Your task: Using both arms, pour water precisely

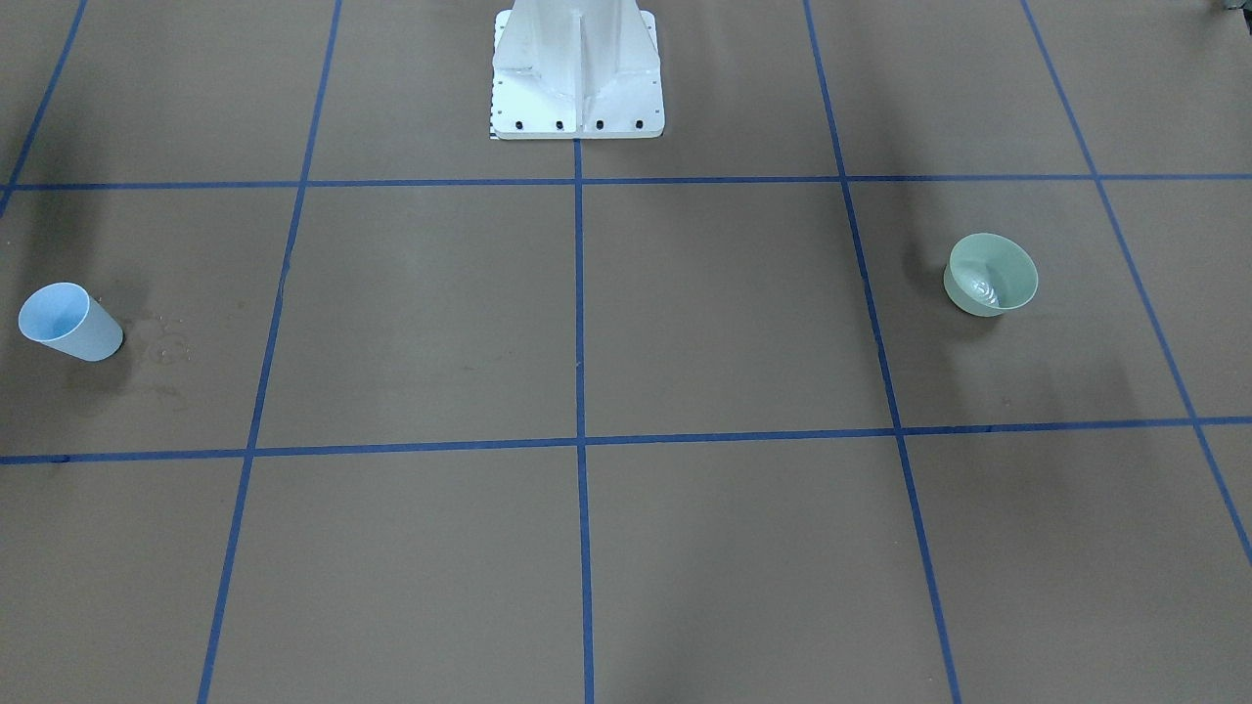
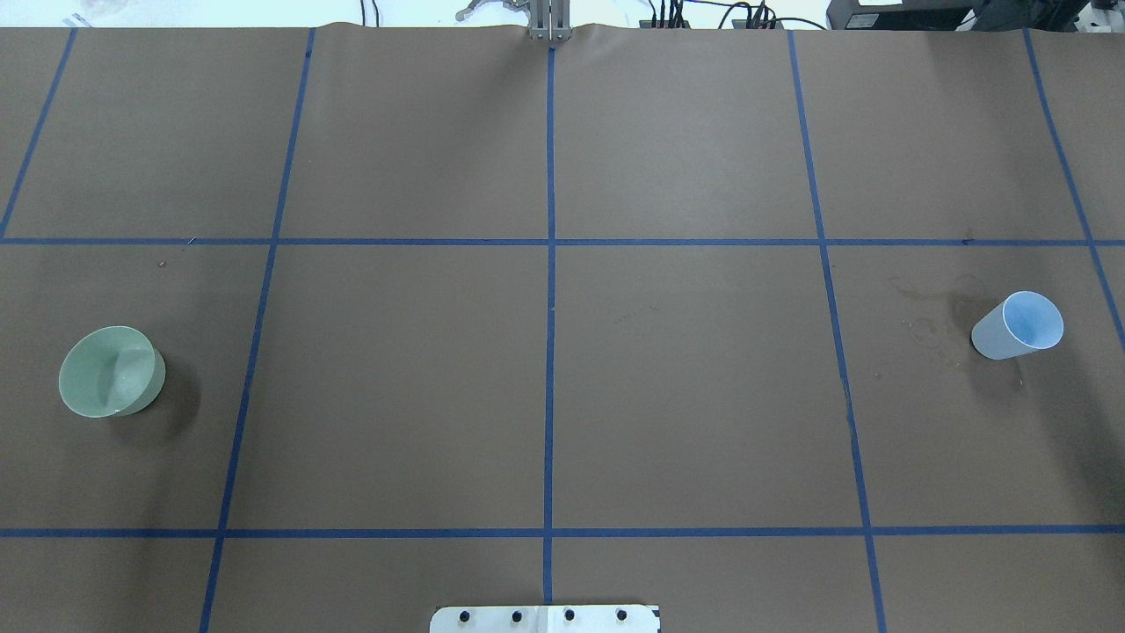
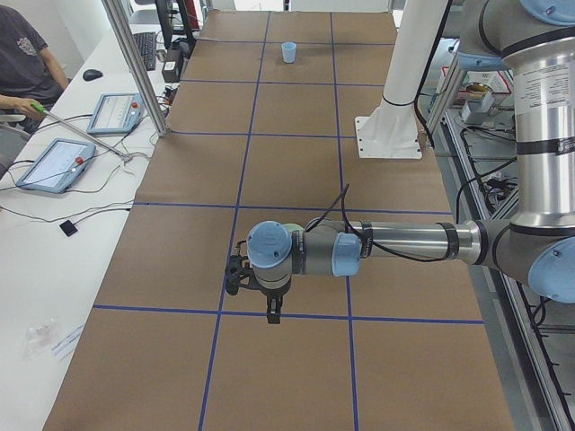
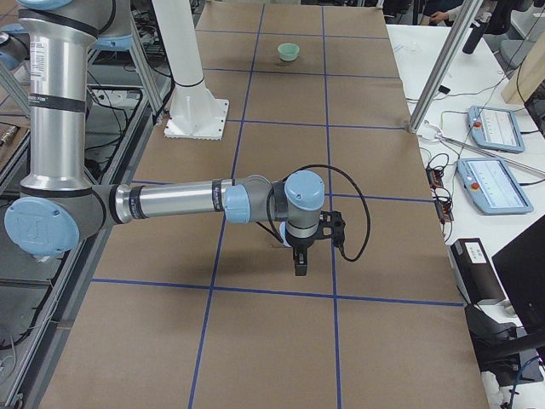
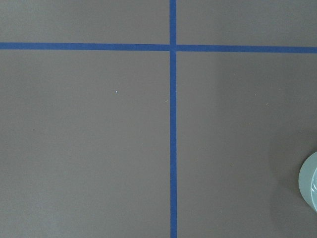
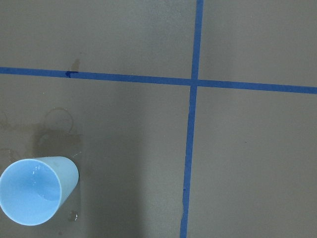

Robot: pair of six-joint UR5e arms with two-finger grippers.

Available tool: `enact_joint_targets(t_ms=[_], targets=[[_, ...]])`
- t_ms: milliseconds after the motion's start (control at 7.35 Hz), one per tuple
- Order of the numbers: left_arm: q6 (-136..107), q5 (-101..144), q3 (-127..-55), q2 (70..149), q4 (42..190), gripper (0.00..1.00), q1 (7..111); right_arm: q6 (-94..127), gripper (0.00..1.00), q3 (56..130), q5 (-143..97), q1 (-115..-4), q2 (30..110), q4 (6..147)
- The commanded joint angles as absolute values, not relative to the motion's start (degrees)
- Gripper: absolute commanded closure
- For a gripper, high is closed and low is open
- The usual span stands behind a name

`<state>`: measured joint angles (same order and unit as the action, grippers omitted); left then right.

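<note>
Left arm fills the near part of the left-end view, stretched out level above the brown surface. Its wrist is bent so that the left gripper points straight down close to one of the blue tape lines. Whether its fingers are spread or pressed together I cannot tell from that side view alone. The right arm takes the same pose in the right-end view, with the right gripper pointing down. Its state cannot be told either (no other view shows it).

A green bowl stands upright near the surface's left edge, about midway between the robot's edge and the operators' edge. The water lies in its bottom, showing as faint ripples and white glints. The left wrist camera catches only a sliver of the bowl's rim at the right border of its view.

A pale blue cup stands upright, mouth up, near the surface's right edge, well apart from the bowl. Faint ring stains mark the surface just beside the cup, on the side toward the middle. The right wrist camera looks down into the cup, where a few tiny glints show, too small to judge.

A white pedestal is bolted at the middle of the robot's edge
</note>
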<state>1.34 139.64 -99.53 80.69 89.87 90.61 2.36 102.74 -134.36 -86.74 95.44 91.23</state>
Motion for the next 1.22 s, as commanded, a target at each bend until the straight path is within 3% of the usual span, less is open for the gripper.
enact_joint_targets(t_ms=[0, 1088], targets=[[1.2, 140.0, -99.4, 81.4, 89.6, 0.0, 90.3, 2.3, 0.01, 103.0, -134.6, -86.7, 95.3, 91.1], [0.2, 140.3, -97.4, 81.5, 96.3, 0.0, 83.9, 1.6, 0.01, 104.5, -137.0, -86.6, 96.8, 91.1]])
